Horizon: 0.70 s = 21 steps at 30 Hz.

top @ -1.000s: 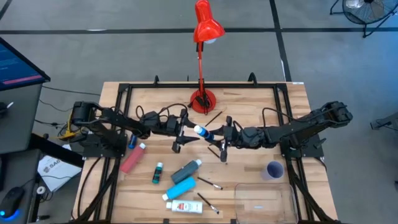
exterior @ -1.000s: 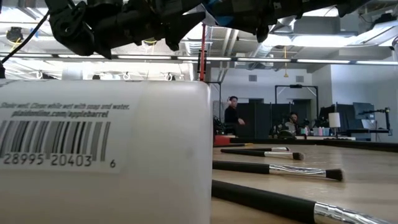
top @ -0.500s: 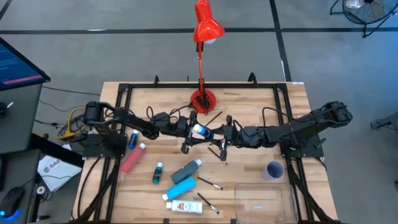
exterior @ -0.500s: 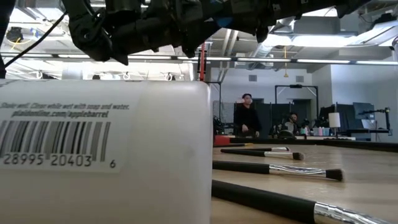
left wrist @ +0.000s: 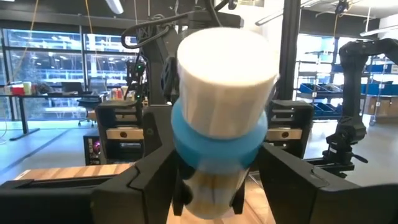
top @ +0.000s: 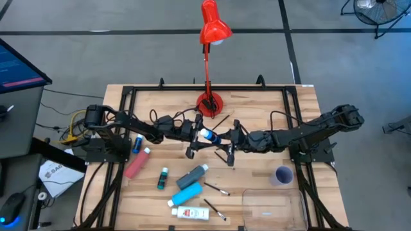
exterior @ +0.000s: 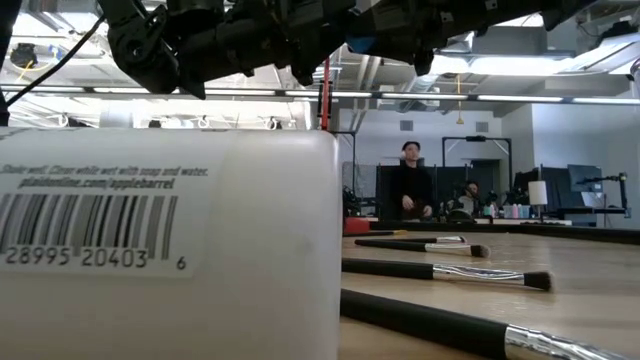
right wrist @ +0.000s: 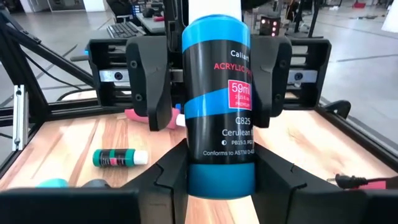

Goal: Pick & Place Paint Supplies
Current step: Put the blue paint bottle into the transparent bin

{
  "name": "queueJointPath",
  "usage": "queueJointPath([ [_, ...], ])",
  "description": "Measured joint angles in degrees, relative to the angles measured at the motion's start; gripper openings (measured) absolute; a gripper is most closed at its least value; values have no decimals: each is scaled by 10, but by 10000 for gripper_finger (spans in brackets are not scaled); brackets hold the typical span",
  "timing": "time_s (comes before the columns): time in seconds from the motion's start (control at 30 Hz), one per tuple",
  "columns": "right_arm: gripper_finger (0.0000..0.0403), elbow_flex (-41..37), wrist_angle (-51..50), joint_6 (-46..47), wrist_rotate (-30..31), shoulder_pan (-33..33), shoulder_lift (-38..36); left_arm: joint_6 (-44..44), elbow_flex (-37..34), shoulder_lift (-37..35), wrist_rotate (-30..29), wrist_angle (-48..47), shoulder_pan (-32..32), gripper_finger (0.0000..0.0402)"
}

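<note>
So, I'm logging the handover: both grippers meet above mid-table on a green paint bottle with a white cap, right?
Not green. The paint bottle between the left gripper and right gripper is blue and black, labelled Cerulean, as the right wrist view shows. The rest holds.
</note>
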Motion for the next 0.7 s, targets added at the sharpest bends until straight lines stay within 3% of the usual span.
queueJointPath([
  [0.2,125,0,-2,5,0,0,0,-1,0,0,0,0,0,191],
  [0.53,125,0,-1,5,-4,-2,0,-1,0,0,-2,-3,0,73],
  [0.7,134,0,-14,15,-4,-1,0,-3,0,0,-3,-12,0,60],
])
